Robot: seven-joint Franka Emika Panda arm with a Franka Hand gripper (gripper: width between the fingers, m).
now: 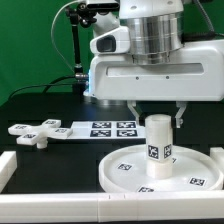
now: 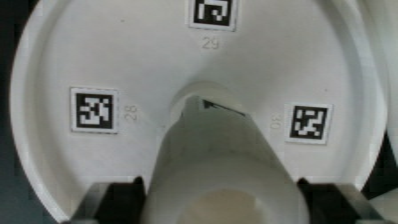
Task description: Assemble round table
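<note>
Nearest, the disc [image 1: 176,171] is seen lying flat on the surface [image 1: 40,108], rim upward. The leg [image 1: 157,140] is stood upright near the disc's middle, its long axis vertical and its top end pointing at the hand [image 1: 158,110]. The hand is closed on the leg's top end, one finger [image 1: 135,106] to each side. Farther back, the foot [image 1: 30,132] is laid flat beside the marker board [image 1: 100,128].
</note>
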